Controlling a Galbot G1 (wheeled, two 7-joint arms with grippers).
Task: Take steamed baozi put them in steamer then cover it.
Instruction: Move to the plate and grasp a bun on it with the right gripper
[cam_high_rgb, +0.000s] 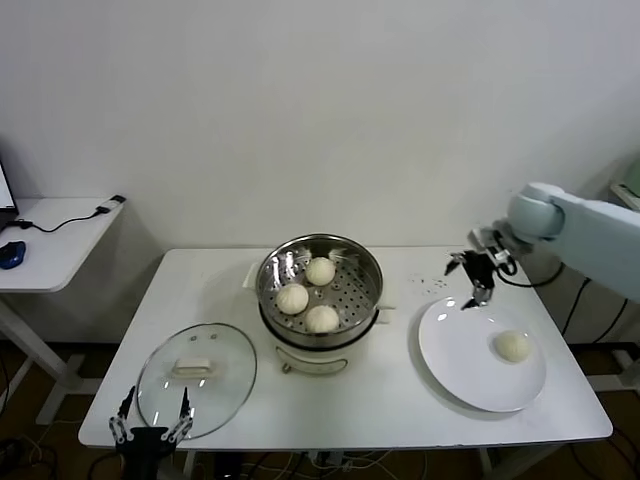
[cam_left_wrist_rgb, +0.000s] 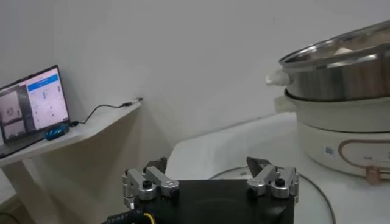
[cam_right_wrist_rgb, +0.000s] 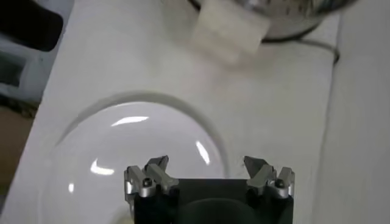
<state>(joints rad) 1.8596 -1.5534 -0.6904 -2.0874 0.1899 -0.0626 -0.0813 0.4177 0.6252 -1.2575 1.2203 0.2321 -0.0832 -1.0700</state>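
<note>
On the white table (cam_high_rgb: 400, 400), the steamer (cam_high_rgb: 320, 300) sits centre with three steamed baozi (cam_high_rgb: 320, 271) on its perforated tray. To its right, the white plate (cam_high_rgb: 470, 370) carries the fourth bun (cam_high_rgb: 513, 346). The cover (cam_high_rgb: 196, 378) lies flat at the front left, handle up. The right gripper (cam_high_rgb: 470, 275) hangs above the plate's far edge, spread wide, holding nothing. The left gripper (cam_high_rgb: 151, 418) is parked at the table's front edge by the cover, also spread and empty.
</note>
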